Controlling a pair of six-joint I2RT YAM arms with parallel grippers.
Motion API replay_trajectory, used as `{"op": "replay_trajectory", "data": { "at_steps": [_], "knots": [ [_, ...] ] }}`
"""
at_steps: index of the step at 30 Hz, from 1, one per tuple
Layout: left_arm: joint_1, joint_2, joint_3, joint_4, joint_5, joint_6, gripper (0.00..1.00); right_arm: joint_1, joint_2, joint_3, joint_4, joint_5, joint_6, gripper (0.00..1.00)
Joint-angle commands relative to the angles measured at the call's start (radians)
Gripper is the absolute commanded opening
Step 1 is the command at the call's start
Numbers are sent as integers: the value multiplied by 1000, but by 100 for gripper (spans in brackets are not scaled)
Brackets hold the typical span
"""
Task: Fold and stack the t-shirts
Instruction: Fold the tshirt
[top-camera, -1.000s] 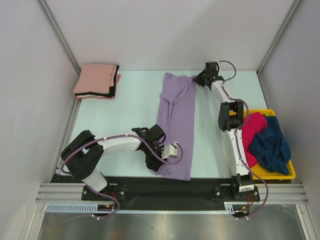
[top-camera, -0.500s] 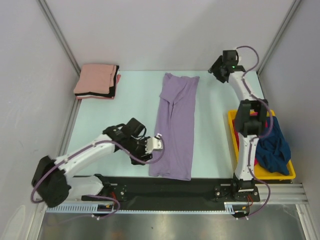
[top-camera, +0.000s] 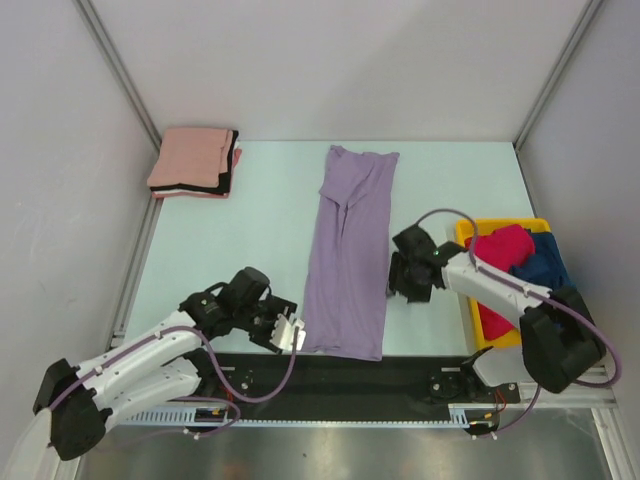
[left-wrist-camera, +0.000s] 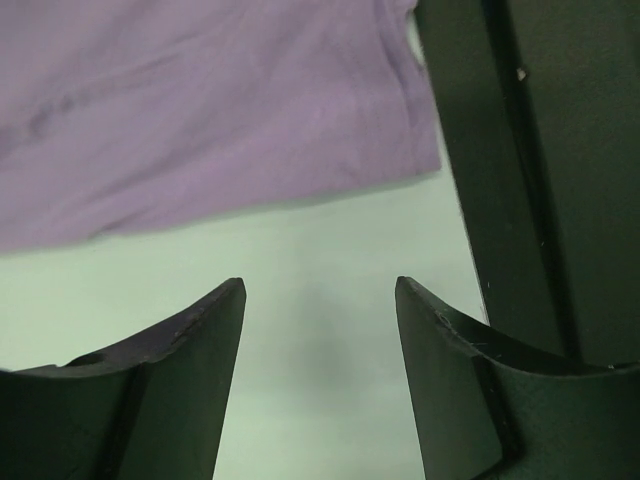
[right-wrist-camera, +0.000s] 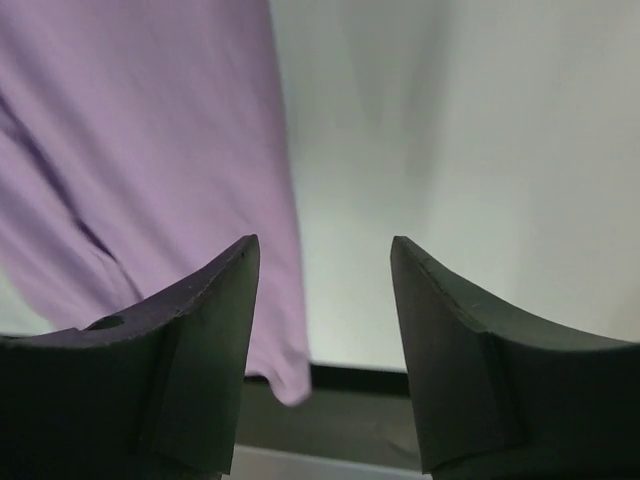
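- The purple shirt (top-camera: 352, 260) lies flat in the middle of the table (top-camera: 230, 240). It is already folded lengthwise into a long narrow strip running from the far side to the near edge.
- I'd say the sides are done and the crosswise fold comes next.
- The left gripper (left-wrist-camera: 318, 300) sits low beside the strip's near left corner, jaws apart and empty.
- The right gripper (right-wrist-camera: 322, 255) hovers just off the strip's right edge, about halfway along, also spread and holding nothing.
- The next move likely calls for both to pinch the near hem and carry it up over the far end.
- The cloth is soft, matte and thin, with shallow creases. It will sag unless both corners are lifted together.
- The pink shirt (top-camera: 190, 158) and black shirt (top-camera: 228, 170) sit folded in a stack at the far left corner.
- The red shirt (top-camera: 500, 245) and blue shirt (top-camera: 548, 262) are bunched in the yellow plastic bin (top-camera: 575, 350) on the right.
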Motion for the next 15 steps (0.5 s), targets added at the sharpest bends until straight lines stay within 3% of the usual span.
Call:
{"op": "replay_trajectory", "data": {
  "at_steps": [1, 4, 7, 12, 15],
  "knots": [
    [-43, 22, -27, 144, 138, 145, 68, 100, -140, -78, -84, -17, 127, 59],
    [-74, 36, -66, 170, 142, 169, 68, 218, -205, -177, -77, -31, 239, 56],
    [-88, 51, -106, 203, 122, 194, 67, 333, -228, -282, 83, -109, 349, 55],
    [-105, 76, -135, 237, 89, 186, 67, 370, -142, -304, 155, -154, 362, 48],
    [-123, 77, -147, 278, 80, 185, 67, 368, -119, -324, 166, -181, 352, 26]
  ]
}}
